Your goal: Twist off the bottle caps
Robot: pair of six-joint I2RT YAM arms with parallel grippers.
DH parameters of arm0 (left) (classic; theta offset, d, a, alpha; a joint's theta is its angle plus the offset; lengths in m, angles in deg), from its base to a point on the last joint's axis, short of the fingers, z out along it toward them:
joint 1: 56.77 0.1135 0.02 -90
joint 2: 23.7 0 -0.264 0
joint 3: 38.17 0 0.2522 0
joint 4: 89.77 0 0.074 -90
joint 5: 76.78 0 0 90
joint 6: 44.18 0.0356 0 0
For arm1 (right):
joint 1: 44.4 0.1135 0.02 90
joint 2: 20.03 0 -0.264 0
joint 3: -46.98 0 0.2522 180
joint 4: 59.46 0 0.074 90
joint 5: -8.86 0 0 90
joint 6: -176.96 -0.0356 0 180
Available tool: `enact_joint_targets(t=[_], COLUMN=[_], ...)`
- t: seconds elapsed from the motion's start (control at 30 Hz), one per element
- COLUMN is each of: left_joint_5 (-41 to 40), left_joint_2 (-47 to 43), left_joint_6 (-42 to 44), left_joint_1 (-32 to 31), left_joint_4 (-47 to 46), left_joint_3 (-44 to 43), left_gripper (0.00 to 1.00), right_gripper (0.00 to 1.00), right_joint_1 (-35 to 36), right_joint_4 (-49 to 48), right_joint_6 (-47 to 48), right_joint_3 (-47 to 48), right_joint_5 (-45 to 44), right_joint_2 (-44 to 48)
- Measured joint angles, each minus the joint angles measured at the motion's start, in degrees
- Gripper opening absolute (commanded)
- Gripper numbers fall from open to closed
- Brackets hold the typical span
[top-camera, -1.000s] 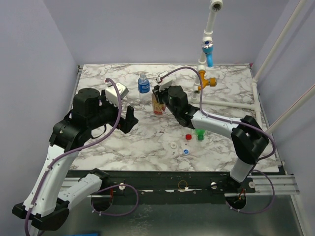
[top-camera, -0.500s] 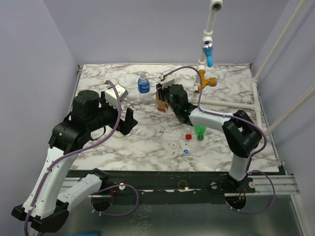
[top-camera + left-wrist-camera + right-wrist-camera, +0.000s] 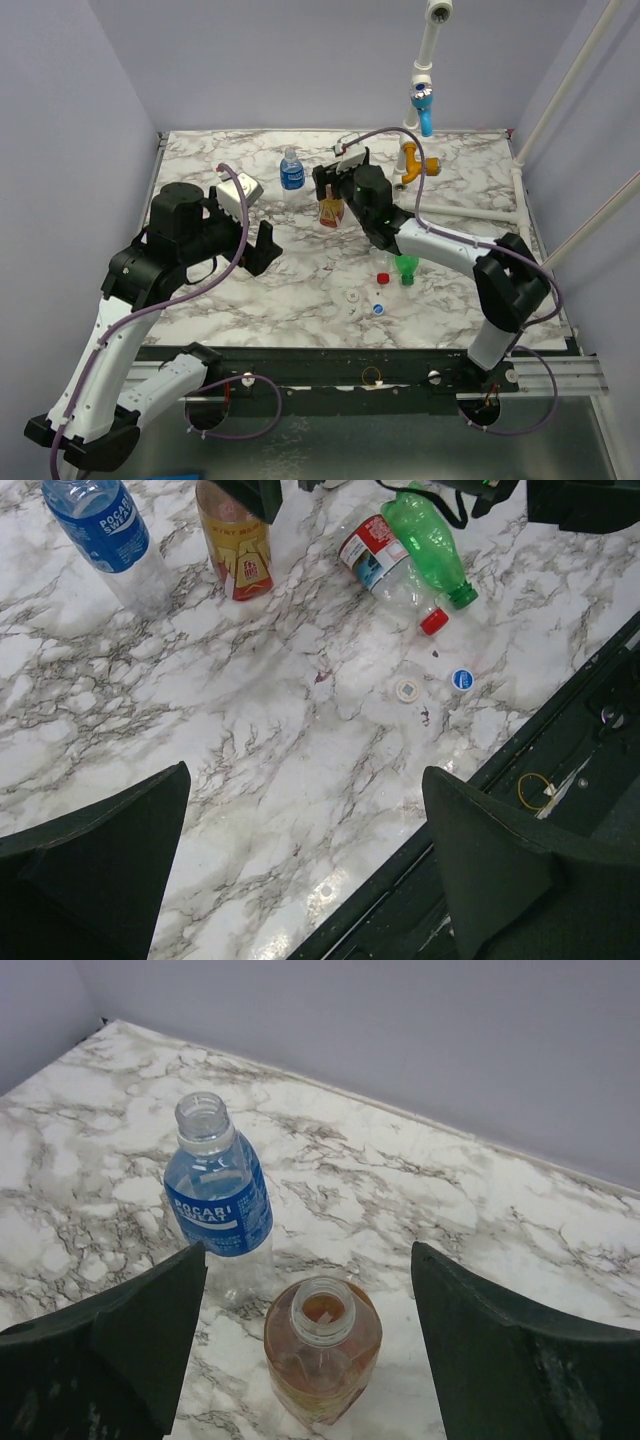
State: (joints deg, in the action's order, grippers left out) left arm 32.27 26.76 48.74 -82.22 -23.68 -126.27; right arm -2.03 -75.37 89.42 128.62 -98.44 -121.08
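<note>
The amber bottle (image 3: 322, 1360) stands upright with an open mouth, just below and between the fingers of my right gripper (image 3: 307, 1245), which is open and touches nothing. The blue-label bottle (image 3: 215, 1195) stands capless beside it. In the top view the right gripper (image 3: 333, 188) hovers over the amber bottle (image 3: 331, 212). The green bottle (image 3: 425, 530) and the red-white label bottle (image 3: 372, 552) lie on their sides. A green cap (image 3: 462, 596) sits on the green bottle's end. The red cap is on the red-white label bottle's end. Loose on the table lie the white cap (image 3: 407, 690) and bluish-white cap (image 3: 462, 679). My left gripper (image 3: 305, 860) is open and empty.
White pipes with orange (image 3: 418, 165) and blue fittings (image 3: 424, 110) rise at the back right of the marble table (image 3: 250, 290). The table's dark front rail (image 3: 560, 710) runs along the near edge. The left arm's gripper (image 3: 262, 245) hangs over the table's left half.
My right gripper has opened and let go of the amber bottle, then drawn up and back. The bottle, earlier tilted in the grip, now stands upright. The left arm has not moved.
</note>
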Motion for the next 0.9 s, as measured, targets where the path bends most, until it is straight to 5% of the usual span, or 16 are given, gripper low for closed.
enact_joint_targets(t=[0.47, 0.67, 0.9], left_joint_5=[2.7, 5.0, 7.4], left_joint_2=[4.5, 5.5, 6.0], left_joint_6=[1.2, 1.7, 2.0], left_joint_1=[0.0, 0.0, 0.0], left_joint_4=[-0.3, -0.9, -1.1], left_joint_3=[-3.1, -4.2, -4.2], left_gripper=[0.99, 0.99, 0.99], right_gripper=[1.00, 1.00, 1.00], right_joint_1=[3.9, 4.6, 4.5], right_joint_4=[19.7, 35.0, 40.9], right_joint_6=[-16.3, -29.4, -35.8], right_joint_3=[-13.4, -24.6, -28.8], right_joint_5=[-1.1, -3.8, -7.4], right_joint_2=[26.0, 31.5, 32.9])
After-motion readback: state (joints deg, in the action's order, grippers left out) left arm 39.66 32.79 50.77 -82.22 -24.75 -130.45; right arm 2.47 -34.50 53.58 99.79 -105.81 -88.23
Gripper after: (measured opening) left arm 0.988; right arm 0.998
